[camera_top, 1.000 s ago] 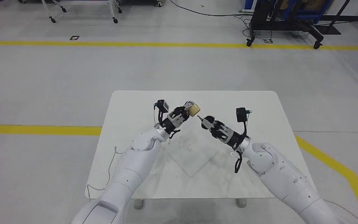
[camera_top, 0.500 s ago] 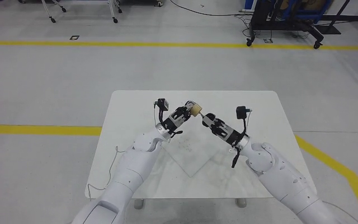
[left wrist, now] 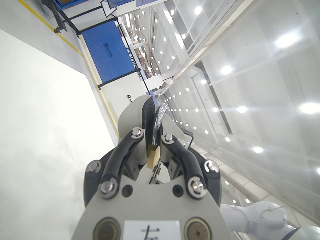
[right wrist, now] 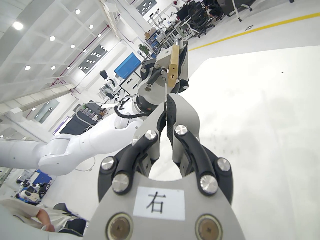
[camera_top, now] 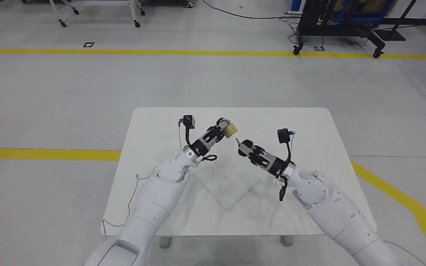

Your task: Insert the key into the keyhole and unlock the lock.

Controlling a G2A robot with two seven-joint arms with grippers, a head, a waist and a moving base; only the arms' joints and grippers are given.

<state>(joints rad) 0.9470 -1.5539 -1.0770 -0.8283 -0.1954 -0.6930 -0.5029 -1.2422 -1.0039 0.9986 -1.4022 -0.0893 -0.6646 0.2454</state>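
Observation:
A brass padlock (camera_top: 229,130) hangs above the table's far middle, with my left gripper (camera_top: 223,128) shut on it. In the left wrist view the padlock (left wrist: 153,155) sits between the fingers (left wrist: 130,116), its brass body pointing away. In the right wrist view the padlock (right wrist: 173,66) turns its keyhole face toward my right gripper (right wrist: 166,107), which is shut on a thin silver key (right wrist: 165,93). The key's tip stands just short of the keyhole face, slightly beside the keyhole. From above, my right gripper (camera_top: 243,146) is a short gap to the right of the padlock.
Both arms hover over a white table (camera_top: 306,199) with faint scuff marks (camera_top: 223,174) near its middle. Grey floor with a yellow line (camera_top: 60,154) surrounds it. A person's sleeve (right wrist: 30,213) shows at an edge of the right wrist view.
Half a second ago the right gripper was nearly touching the padlock; it has since moved toward the near side and slightly left. The left gripper and padlock turned slightly.

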